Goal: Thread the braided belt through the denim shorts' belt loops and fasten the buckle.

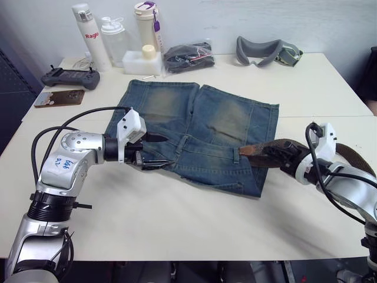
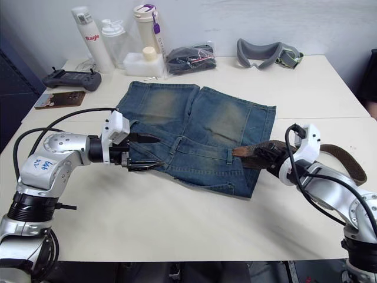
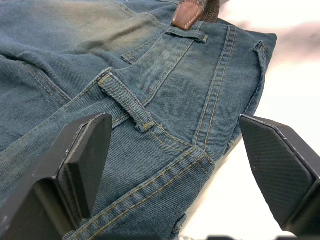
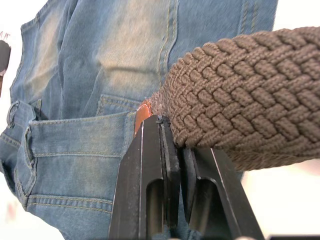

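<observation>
The braided belt [image 1: 277,152] is pinched between the closed fingers of my right hand [image 2: 266,158]; its reddish leather tip lies on the waistband of the denim shorts [image 1: 200,132], just beyond that hand's fingertips. Behind the hand the strap passes under my wrist and comes out again as a loop on the desk [image 1: 306,88] at my far right; I cannot make out the buckle end, since the strap runs to the frame edge there. The shorts lie flat mid-desk, waistband toward me. My left hand [image 1: 154,151] is spread wide, both fingers hovering above the waistband's end on my left and gripping nothing. Between those fingers, in the left wrist view, I see one belt loop [image 3: 127,101] close in and a second belt loop [image 3: 187,34] farther off, with the belt tip touching its far edge; whether the tip has entered that loop I cannot tell. Along the desk's far edge stand three bottles [image 1: 89,35]; their contents are not visible. Beside them lie a black bundle [image 1: 187,57] and a grey goggle strap [image 1: 268,51]. Left of my left hand sit a game controller [image 1: 70,77] and a phone [image 1: 59,97].
</observation>
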You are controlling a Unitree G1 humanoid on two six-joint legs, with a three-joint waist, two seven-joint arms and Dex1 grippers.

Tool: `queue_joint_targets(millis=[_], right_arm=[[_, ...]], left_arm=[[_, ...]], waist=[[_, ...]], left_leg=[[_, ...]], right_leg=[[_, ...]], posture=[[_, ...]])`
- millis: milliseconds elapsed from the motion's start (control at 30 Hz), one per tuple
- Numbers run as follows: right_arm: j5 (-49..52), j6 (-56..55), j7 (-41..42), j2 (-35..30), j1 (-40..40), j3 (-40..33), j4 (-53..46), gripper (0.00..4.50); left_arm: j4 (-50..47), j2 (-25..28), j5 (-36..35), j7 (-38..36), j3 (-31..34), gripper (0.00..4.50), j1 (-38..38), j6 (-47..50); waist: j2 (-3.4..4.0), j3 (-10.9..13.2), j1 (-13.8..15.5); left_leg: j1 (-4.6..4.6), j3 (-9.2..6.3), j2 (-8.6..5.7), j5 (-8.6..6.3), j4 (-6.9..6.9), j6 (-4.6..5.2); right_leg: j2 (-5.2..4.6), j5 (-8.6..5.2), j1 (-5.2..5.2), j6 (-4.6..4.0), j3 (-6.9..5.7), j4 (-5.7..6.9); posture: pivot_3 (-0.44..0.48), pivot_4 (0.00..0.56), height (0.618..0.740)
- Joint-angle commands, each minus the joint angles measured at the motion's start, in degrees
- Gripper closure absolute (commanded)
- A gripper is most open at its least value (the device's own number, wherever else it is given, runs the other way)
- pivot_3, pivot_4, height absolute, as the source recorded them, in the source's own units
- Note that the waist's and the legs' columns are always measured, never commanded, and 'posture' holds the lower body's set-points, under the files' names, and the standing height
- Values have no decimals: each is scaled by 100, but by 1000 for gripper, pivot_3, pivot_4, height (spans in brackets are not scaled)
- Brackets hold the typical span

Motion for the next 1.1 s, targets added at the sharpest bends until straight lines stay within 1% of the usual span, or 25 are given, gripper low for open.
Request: queue_joint_targets(millis=[33, 400, 600, 733, 800, 900, 1000, 1067, 1100], right_arm=[[104, 9, 20, -9, -43, -217, -145, 4500], [104, -2, -39, 457, 189, 105, -511, 4500], [104, 107, 128, 569, 337, 43, -292, 4500], [66, 21, 200, 882, -206, 754, -3, 4500], [-1, -6, 242, 1022, -340, 988, 26, 4500], [-230, -3, 551, 1118, -365, 1130, -56, 4500], [-284, -187, 559, 1244, -255, 1131, -108, 4500], [-325, -371, 542, 1325, -39, 1001, -221, 3672], [-369, -464, 512, 1335, 106, 900, -320, 3436]], left_arm=[[-43, -3, 33, -63, 1, 91, -111, -133], [104, -14, 99, -139, -62, 91, -199, -260], [-4, -7, 79, -107, -53, 91, -100, -233], [-114, -32, 111, -97, -147, 91, -64, -218], [-171, -40, 142, -110, -213, 91, -63, -234], [-246, -73, 103, -92, -237, 91, -83, -169], [-282, -120, 112, -96, -292, 91, -79, -162], [-246, -191, 139, -120, -365, 0, -96, -201], [-198, -229, 152, -137, -405, 0, -126, -232]], waist=[[0, 0, -4], [0, 0, -3], [0, 0, -4], [0, 0, -36], [0, 0, -54], [0, 0, -61], [-1, -1, -50], [-1, -1, -50], [-1, -1, -33]], left_leg=[[0, 0, 0, 0, 0, 0], [0, -1, 0, 0, 0, 1], [0, -2, 0, -1, -1, 2], [3, 1, 0, -1, 0, 1], [6, 0, 1, 0, -1, 1], [4, -1, 1, 0, -2, 0], [2, -2, -1, 0, -2, 0], [2, -1, -2, 0, -1, 1], [2, 0, -5, -1, -1, 1]], right_leg=[[0, 0, 0, 0, 0, 0], [0, 0, 0, 0, 0, -1], [1, 0, 0, 0, 1, 2], [2, 0, -1, 0, 3, 1], [2, 0, -5, 0, 4, 8], [1, 0, -15, 0, 11, 26], [1, 0, -15, -1, 13, 28], [1, 0, -13, -1, 15, 24], [0, 0, -14, -1, 17, 25]], posture=[[0, 150, 627], [0, 150, 627], [0, 150, 627], [0, 150, 627], [0, 150, 627], [0, 150, 627], [0, 150, 627], [0, 150, 627], [0, 150, 627]])
